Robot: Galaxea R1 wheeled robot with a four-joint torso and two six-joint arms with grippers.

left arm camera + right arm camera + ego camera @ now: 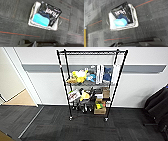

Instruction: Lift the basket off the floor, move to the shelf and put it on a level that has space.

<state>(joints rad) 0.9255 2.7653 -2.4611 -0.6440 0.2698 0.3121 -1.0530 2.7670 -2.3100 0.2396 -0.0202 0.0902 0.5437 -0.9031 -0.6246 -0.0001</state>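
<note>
You see the basket (44, 15) on the grey carpet floor (15, 25) from both wrists; a black bag (50, 12) hides part of its lining. Ahead, the shelf (90, 84). Gripper fingers: cannot tell

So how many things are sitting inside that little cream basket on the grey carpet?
2 that I can see in the small cream basket: a black glossy pouch with white lettering and a bright blue soft-looking item lying partly over it. More may hide underneath.
</note>
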